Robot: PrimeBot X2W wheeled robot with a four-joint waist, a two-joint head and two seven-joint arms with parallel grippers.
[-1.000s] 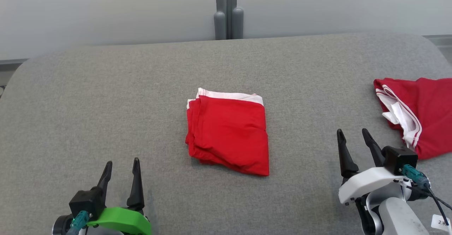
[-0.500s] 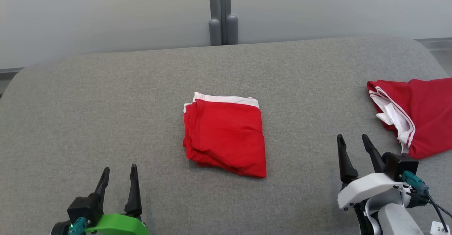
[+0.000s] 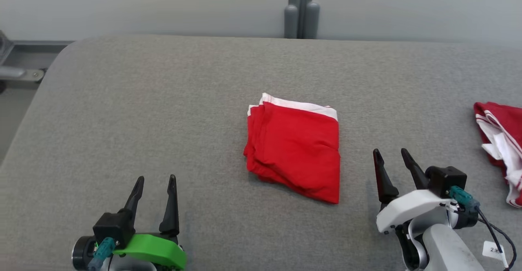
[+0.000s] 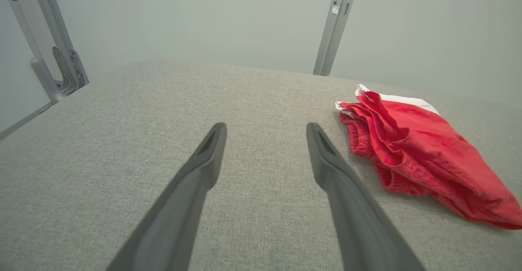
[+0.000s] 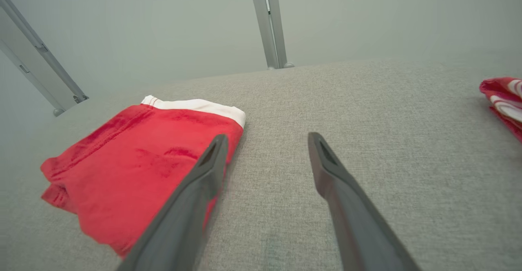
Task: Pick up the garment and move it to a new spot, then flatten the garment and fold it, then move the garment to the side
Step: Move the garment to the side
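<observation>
The folded red shorts (image 3: pixel 295 148) lie near the centre of the grey padded table (image 3: pixel 142 100), with the white waistband toward the far edge. Folding appears complete, so the remaining step is judged to be the move to the side.

Grip all layers at one edge, low and level, so the fold does not open. Set the stack down clear of the second red garment (image 3: pixel 499 140) at the right.

The left end effector (image 3: pixel 156 177) and right end effector (image 3: pixel 389 150) sit low at the near side. Their fingers are spread, empty and pointing away from the robot. The right one is nearer the shorts and not touching them.
</observation>
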